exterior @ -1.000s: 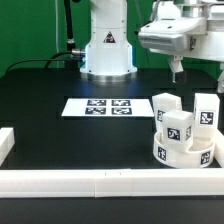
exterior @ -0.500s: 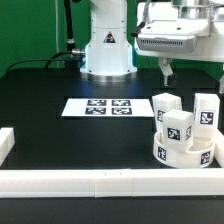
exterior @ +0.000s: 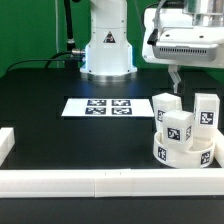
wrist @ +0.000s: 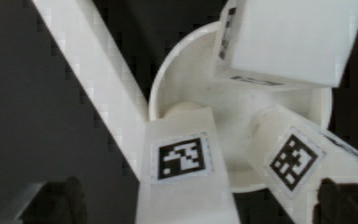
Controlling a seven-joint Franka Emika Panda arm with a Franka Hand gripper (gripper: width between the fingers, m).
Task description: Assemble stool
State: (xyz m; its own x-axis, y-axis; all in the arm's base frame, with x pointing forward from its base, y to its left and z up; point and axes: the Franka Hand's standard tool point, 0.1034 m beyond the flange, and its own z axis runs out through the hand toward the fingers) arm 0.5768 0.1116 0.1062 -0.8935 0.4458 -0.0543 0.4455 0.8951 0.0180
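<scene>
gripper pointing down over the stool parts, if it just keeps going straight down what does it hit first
Probably the upright leg at the back of the pile on the round seat. The open gripper hangs just above that leg in the exterior view, touching nothing. Depth is unclear, so it could slip just behind the leg instead.

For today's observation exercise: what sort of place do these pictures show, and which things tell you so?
Most likely a robotics lab test bench. A robot arm base stands on a black table, a marker board of printed tags lies flat on it, and tagged white stool parts sit inside white border bars.
</scene>
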